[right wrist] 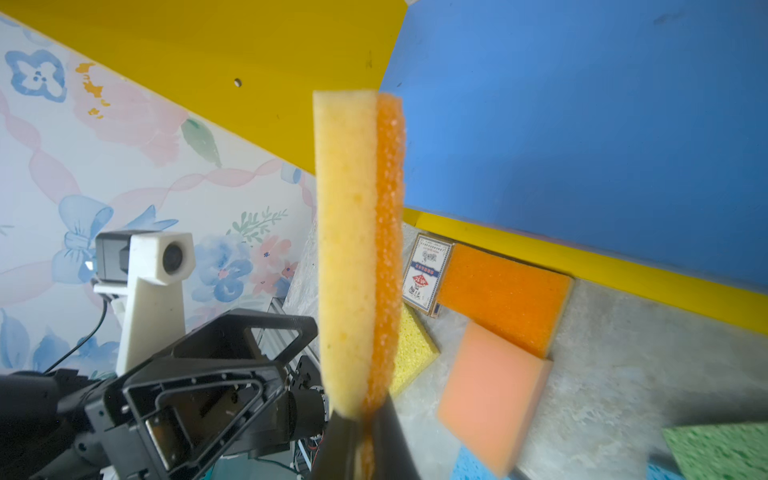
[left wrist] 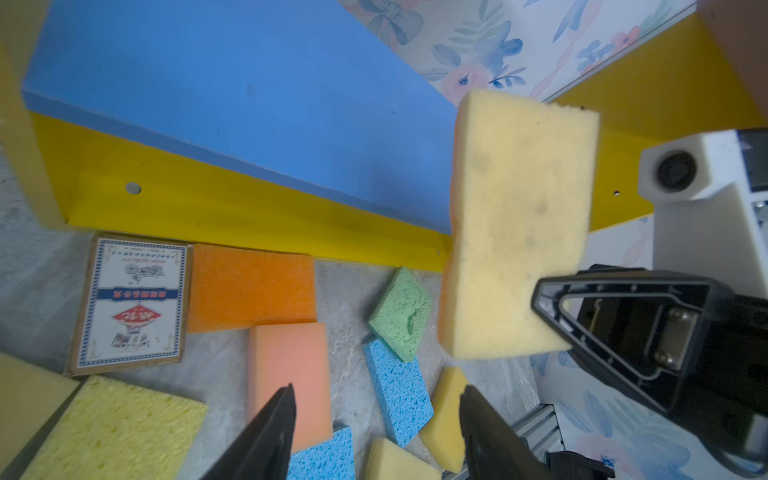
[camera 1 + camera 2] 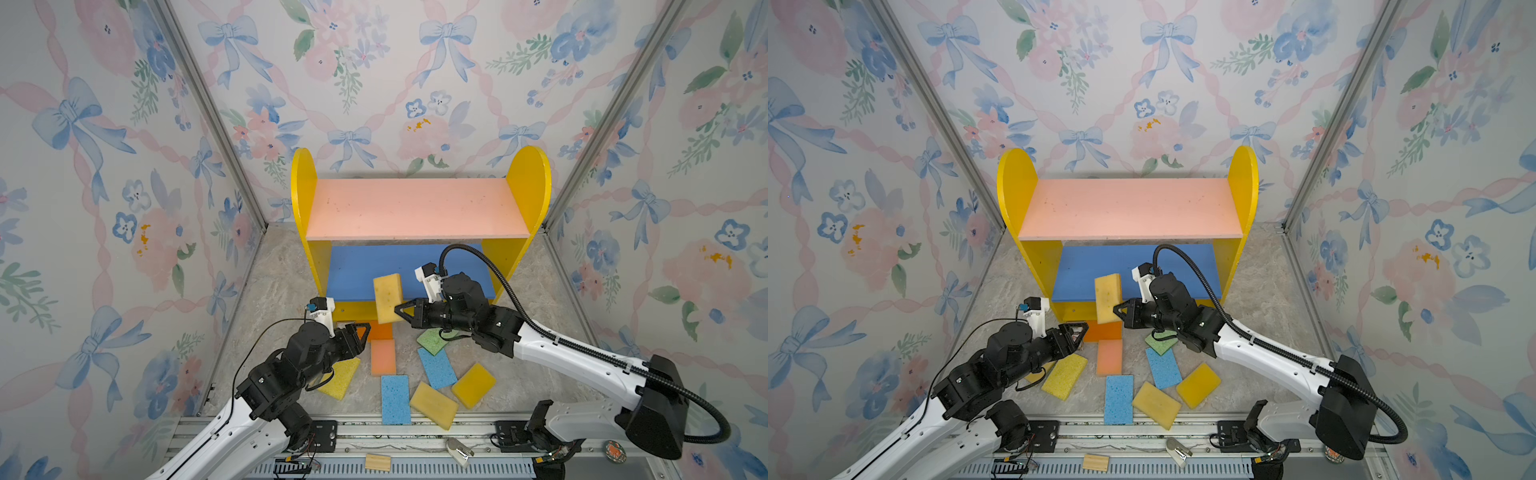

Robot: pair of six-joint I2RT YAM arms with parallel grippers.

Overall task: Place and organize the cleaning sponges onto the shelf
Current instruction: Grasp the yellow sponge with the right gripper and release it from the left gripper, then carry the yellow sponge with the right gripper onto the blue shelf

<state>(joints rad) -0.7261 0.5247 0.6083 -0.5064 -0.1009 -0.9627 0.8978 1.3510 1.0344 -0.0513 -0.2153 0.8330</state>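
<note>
My right gripper [image 3: 401, 311] [image 1: 365, 432] is shut on the lower end of a yellow sponge with an orange backing [image 3: 387, 297] [image 1: 357, 249]. It holds the sponge upright over the front edge of the shelf's blue lower board [image 3: 357, 266]. The shelf's pink upper board [image 3: 415, 208] is bare. My left gripper [image 3: 363, 330] [image 2: 378, 399] hangs open and empty just left of the held sponge, above the floor. Below lie orange [image 3: 380, 331], peach [image 3: 383, 356], green [image 3: 432, 340], blue [image 3: 436, 368] and yellow [image 3: 473, 384] sponges, among several loose ones.
A small printed card box [image 2: 131, 303] lies against the shelf's front foot beside the orange sponge. An aluminium rail [image 3: 415, 432] runs along the front edge, with a wooden block [image 3: 378, 462] and a metal clip [image 3: 457, 451] on it. Papered walls close in both sides.
</note>
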